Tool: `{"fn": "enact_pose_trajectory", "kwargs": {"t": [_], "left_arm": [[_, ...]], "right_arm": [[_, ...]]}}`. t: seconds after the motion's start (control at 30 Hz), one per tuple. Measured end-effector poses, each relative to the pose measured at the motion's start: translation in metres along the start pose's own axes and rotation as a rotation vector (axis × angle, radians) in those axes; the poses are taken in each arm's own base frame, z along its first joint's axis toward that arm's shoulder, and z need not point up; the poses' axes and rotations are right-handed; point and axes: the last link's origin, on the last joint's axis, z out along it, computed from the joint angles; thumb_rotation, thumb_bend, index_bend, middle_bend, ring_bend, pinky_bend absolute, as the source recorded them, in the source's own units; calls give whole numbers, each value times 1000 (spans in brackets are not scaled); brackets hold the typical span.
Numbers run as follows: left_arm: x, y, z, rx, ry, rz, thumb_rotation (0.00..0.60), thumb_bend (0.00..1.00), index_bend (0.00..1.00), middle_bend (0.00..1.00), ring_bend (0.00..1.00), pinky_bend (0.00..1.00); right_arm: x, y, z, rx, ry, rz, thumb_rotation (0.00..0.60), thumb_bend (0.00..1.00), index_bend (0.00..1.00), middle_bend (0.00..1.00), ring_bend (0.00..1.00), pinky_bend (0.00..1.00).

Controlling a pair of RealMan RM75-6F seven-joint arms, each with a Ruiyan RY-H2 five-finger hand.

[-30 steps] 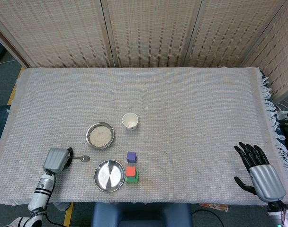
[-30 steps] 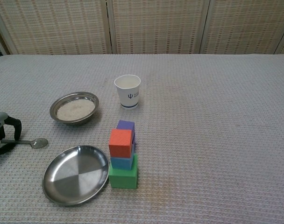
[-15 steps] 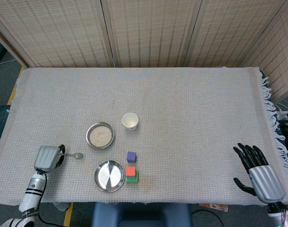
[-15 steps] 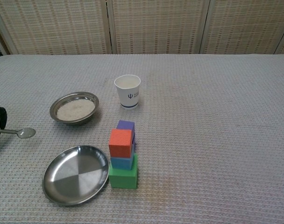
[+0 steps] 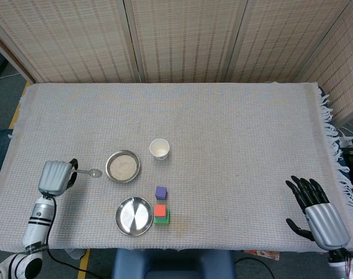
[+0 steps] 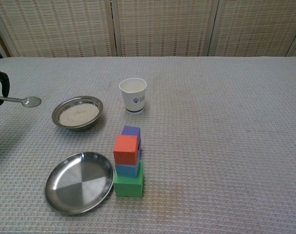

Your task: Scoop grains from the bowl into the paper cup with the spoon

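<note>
Moved since the earlier frames: left hand (image 5: 56,176) with the spoon (image 5: 89,172), carried from beside the empty steel plate (image 5: 134,215) away from the near edge, now level with the bowl of grains (image 5: 123,166) on its left-edge side.

Left hand: fingers closed on the spoon handle; spoon roughly level, its round end pointing at the bowl and just short of the rim. Chest view shows the spoon (image 6: 22,101) above the cloth and apparently empty.

Right hand (image 5: 317,211): at the near right corner of the surface, fingers spread, holding nothing, well apart from everything.

Bowl of grains: left of centre, filled with pale grains. Paper cup (image 5: 159,149): upright, just beside the bowl on its right, toward the far edge; whether it holds grains I cannot tell.

Coloured blocks (image 6: 128,165): stacked beside the plate, not part of the job.

Step in hand: approach to the bowl; no scoop taken yet, by my reading.

Next move calls for: advancing the spoon over the rim, dipping its tip into the grains, then lifting level.
</note>
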Motion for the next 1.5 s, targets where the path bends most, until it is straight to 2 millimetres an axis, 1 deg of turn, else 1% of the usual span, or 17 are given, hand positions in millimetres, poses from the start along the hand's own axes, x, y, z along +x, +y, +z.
{"fn": "enact_pose_trajectory", "kwargs": {"t": [0.13,0.3,0.47,0.67,0.8,0.97,1.13,1.5], "left_arm": [[6,8,14,-6,4,66,600,414,773,1000,1000,1000],[9,23,30,-7,3,163,600,414,767,1000,1000,1000],[8,37,42,6,59,355,600,415,764,1000,1000,1000],[5,69,47,1,157,505,600,413,764,1000,1000,1000],[0,79,49,-10,188,596,600,414,764,1000,1000,1000],[-4,93,47,-38,215,630,600,415,764,1000,1000,1000],[-9,98,46,-42,222,679,600,415,764,1000,1000,1000],[-25,94,44,-59,231,830,600,415,764,1000,1000,1000]], "right_arm": [[-1,1,2,-3,-6,1,600,153,0,0,0,0],[0,2,2,-6,-5,5,600,153,0,0,0,0],[2,4,1,-11,0,7,600,152,0,0,0,0],[1,4,1,-6,-15,7,600,153,0,0,0,0],[3,3,0,-2,-13,18,600,152,0,0,0,0],[4,4,-1,-1,-12,24,600,152,0,0,0,0],[5,3,-2,6,-16,27,600,152,0,0,0,0],[8,3,-6,20,-10,37,600,152,0,0,0,0]]}}
